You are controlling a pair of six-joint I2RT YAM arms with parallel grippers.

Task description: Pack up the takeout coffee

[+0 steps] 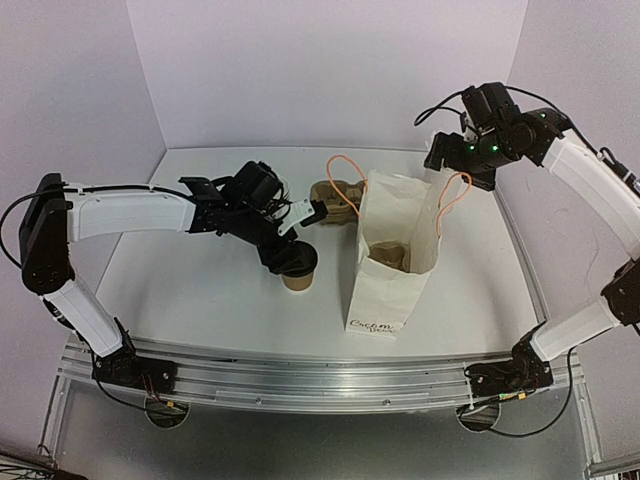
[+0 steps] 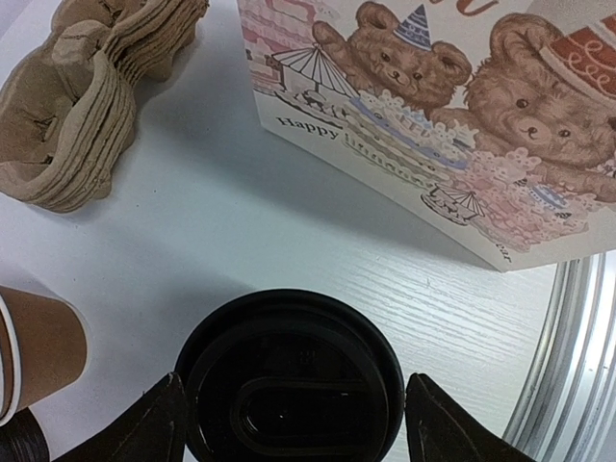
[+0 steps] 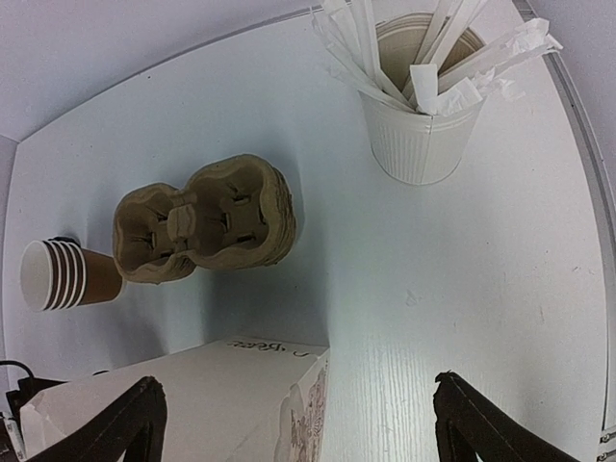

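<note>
Your left gripper (image 2: 295,380) is down over the takeout coffee (image 1: 299,272), which stands on the table (image 1: 190,295) left of the paper bag (image 1: 392,262), not touching it. In the wrist view one finger (image 2: 144,423) sits on each side of the black lid (image 2: 289,351), right at its rim. You can't tell whether they're pressing on it or just clear of it (call that grip undecided). The stack of lidless brown cups (image 2: 34,351) is near the coffee on its left in that view.

The bag stands upright with its top open and its orange handles (image 1: 455,200) up. Something brown sits inside, but you can't tell what. Teddy bears are printed on its side (image 2: 462,115).

Beyond the bag is the stack of pulp cup carriers (image 3: 207,221). Farther back, the white ribbed cup (image 3: 422,135) holds paper-wrapped sticks.

Your right gripper (image 3: 294,380) hangs high over the bag's far side with its jaws spread wide and nothing between them.
</note>
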